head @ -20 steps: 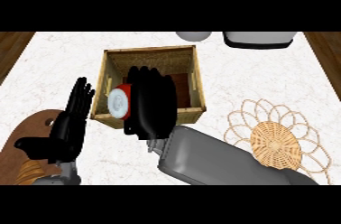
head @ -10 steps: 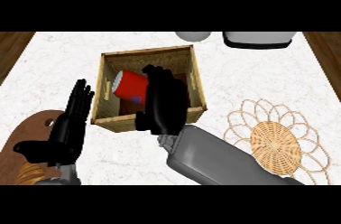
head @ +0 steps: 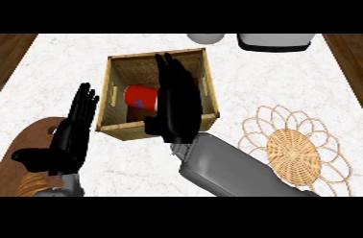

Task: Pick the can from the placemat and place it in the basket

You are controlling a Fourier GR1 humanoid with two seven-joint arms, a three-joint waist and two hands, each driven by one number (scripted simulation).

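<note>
The red can (head: 141, 97) lies on its side inside the square wicker basket (head: 117, 73), near the basket's middle. My right hand (head: 174, 105) hovers over the basket's right half with its fingers straight, open and apart from the can. It hides part of the basket's floor and right wall. My left hand (head: 71, 134) rests open, fingers up, at the left, just outside the basket. The round woven placemat (head: 292, 148) lies at the right with nothing on it.
A brown wooden board (head: 28, 146) with a bread loaf (head: 32, 183) sits at the lower left, partly behind my left hand. A grey bowl (head: 206, 38) and a white appliance (head: 275, 41) stand at the counter's far edge.
The can has left my right hand and now lies in the basket. My right hand has opened, its fingers stretched out above the basket. The left hand has hardly moved.
</note>
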